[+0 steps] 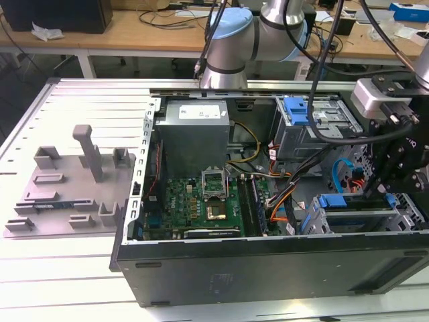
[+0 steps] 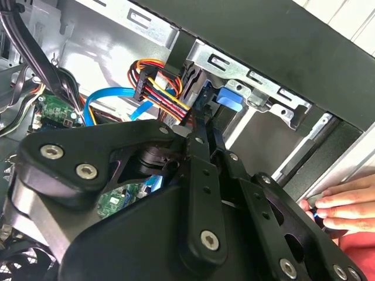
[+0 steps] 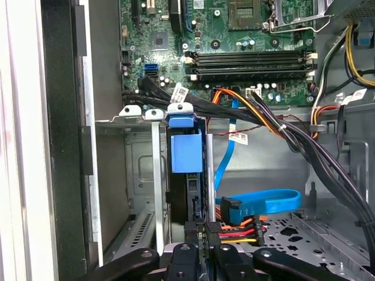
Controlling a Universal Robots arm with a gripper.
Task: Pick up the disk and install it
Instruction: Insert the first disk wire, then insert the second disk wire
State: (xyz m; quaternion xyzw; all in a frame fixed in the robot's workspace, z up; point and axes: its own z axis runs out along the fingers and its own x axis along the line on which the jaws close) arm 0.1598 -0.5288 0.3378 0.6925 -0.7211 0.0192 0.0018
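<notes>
The disk (image 3: 186, 152) stands edge-on in the drive cage at the case's front corner, its bright blue carrier frame facing up and its dark body below. In the exterior view the disk (image 1: 338, 201) sits low in the cage on the exterior view's right. My gripper (image 3: 205, 234) is at the disk's near end, beside the orange and red power plug. In the second wrist view the gripper (image 2: 206, 132) has its two black fingers (image 2: 198, 164) drawn close together, tips at the disk (image 2: 229, 96). The disk's thin edge is clamped between them. The gripper (image 1: 373, 191) reaches into the case from the exterior view's right.
A person's hand (image 2: 340, 205) rests at the case's outer edge near my wrist. Cable bundles and a blue data cable (image 3: 263, 202) crowd the space beside the cage. The motherboard (image 1: 208, 201), power supply (image 1: 194, 134) and a grey fixture (image 1: 74, 181) lie toward the exterior view's left.
</notes>
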